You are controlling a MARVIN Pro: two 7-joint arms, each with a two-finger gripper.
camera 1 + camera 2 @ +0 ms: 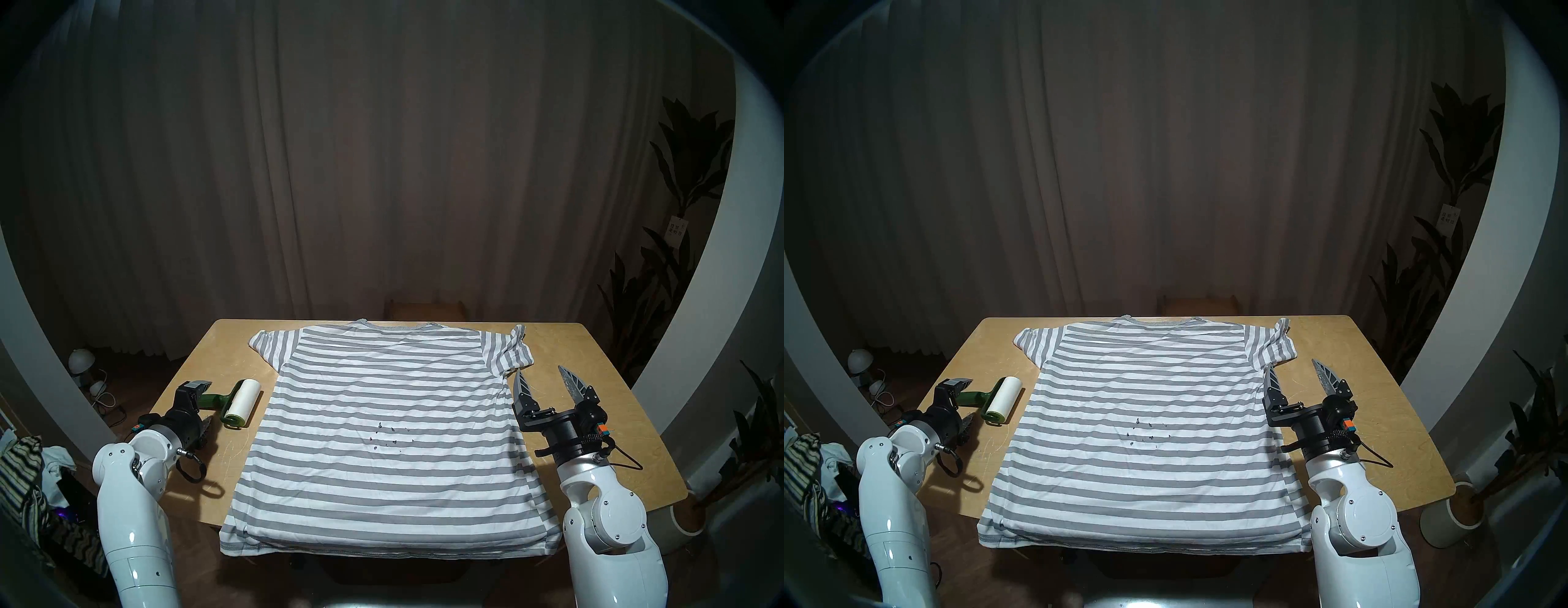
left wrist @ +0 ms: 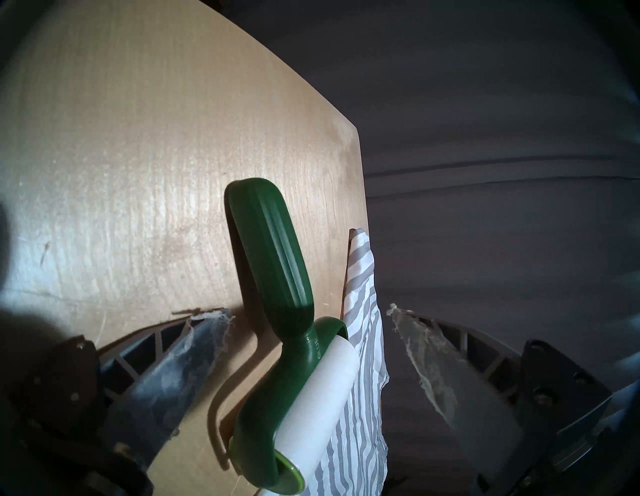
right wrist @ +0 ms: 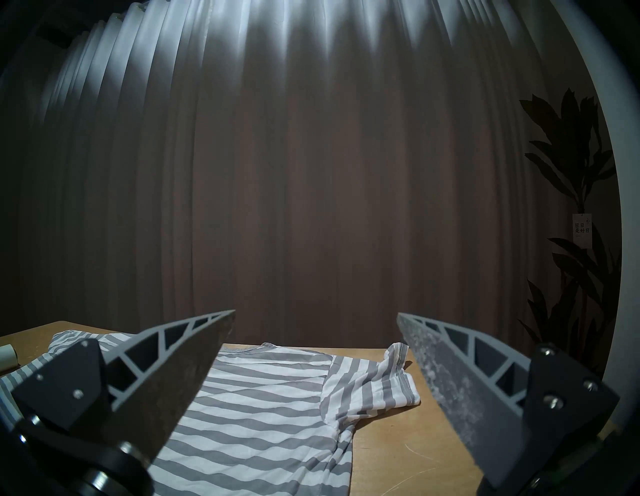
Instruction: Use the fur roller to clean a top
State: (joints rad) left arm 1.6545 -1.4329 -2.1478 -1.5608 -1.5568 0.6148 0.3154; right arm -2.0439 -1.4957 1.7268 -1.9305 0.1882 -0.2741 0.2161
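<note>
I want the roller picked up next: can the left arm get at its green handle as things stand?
Probably yes. The left gripper is open, its fingers either side of the fur roller, whose handle points toward it on bare table. Nothing lies between; the top lies beside the roll.

Bare table (image 1: 237, 467) lies around the left hand (image 1: 206, 405); only the fur roller (image 1: 237, 403) lies just ahead, its handle between the spread fingers.

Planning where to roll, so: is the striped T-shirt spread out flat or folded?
Spread flat. The T-shirt lies open on the table, both sleeves out, hem over the near edge; only the right sleeve is rumpled.
</note>
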